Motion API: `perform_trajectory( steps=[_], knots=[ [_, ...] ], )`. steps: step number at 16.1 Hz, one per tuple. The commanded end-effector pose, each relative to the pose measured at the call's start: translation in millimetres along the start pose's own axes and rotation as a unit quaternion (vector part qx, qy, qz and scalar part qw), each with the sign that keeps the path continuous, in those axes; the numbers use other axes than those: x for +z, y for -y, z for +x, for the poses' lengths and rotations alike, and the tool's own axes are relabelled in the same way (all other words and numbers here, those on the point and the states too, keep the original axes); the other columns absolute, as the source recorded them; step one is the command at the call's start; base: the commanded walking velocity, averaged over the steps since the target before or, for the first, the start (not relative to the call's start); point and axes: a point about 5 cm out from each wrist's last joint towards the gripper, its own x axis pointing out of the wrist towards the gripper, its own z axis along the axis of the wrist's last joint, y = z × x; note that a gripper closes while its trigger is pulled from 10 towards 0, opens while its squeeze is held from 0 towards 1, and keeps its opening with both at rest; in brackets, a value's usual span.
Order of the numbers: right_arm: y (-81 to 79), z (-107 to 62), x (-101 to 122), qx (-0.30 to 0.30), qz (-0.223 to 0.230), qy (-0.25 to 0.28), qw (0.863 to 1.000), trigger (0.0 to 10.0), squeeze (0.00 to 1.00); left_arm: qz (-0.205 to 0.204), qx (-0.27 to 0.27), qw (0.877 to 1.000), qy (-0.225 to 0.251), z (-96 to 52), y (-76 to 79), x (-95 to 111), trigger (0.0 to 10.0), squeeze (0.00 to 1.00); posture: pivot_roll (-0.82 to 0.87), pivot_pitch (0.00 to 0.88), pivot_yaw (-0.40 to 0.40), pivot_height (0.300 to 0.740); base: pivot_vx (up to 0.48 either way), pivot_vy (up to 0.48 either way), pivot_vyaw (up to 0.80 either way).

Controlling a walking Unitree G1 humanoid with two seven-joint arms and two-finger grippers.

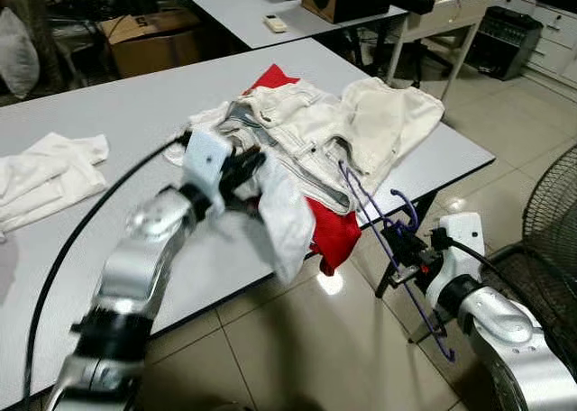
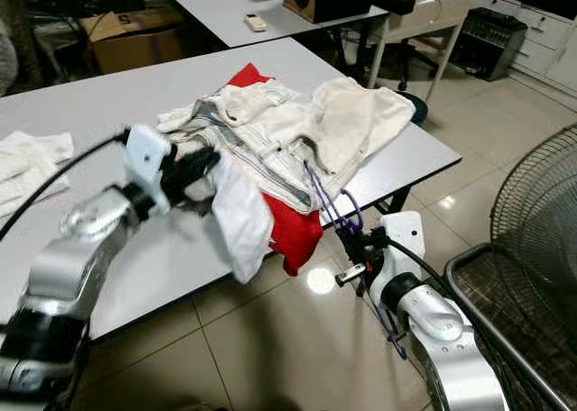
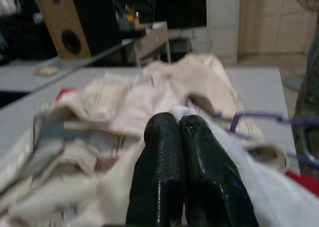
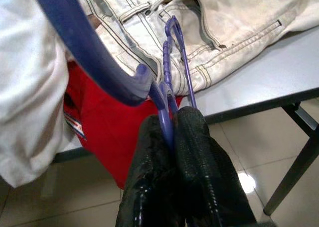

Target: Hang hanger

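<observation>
My right pincer (image 4: 169, 137) is clamped on the purple hanger (image 1: 383, 214) just off the near right edge of the tabletop (image 1: 135, 114), the hanger's far end poking into the heap of white jeans (image 1: 306, 132). My left pincer (image 1: 242, 172) is closed on a fold of white cloth (image 1: 284, 217) that droops over the edge beside a red garment (image 1: 332, 235). My worry: the hanger's arm snags a belt loop or seam and drags the whole pile to the floor, or the thin wire twists out of my grip.
</observation>
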Motion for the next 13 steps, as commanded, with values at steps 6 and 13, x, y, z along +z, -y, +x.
perform_trajectory(
  steps=[6, 13],
  knots=[
    [15.7, 10.1, 9.7, -0.049, -0.002, 0.031, 0.998, 10.0, 0.00, 0.023, 0.010, 0.996, 0.081, 35.8, -27.2, 54.8, 0.0, 0.00, -0.10, 0.000, 0.015, 0.740, 0.000, 0.000, 0.00],
    [22.6, 9.6, 14.1, -0.125, 0.020, 0.069, 0.990, 10.0, 0.00, 0.066, 0.073, 0.942, 0.321, 28.3, -91.7, 218.2, 0.0, 0.00, -0.10, 0.000, 0.106, 0.740, 0.000, 0.000, 0.00]
  ],
)
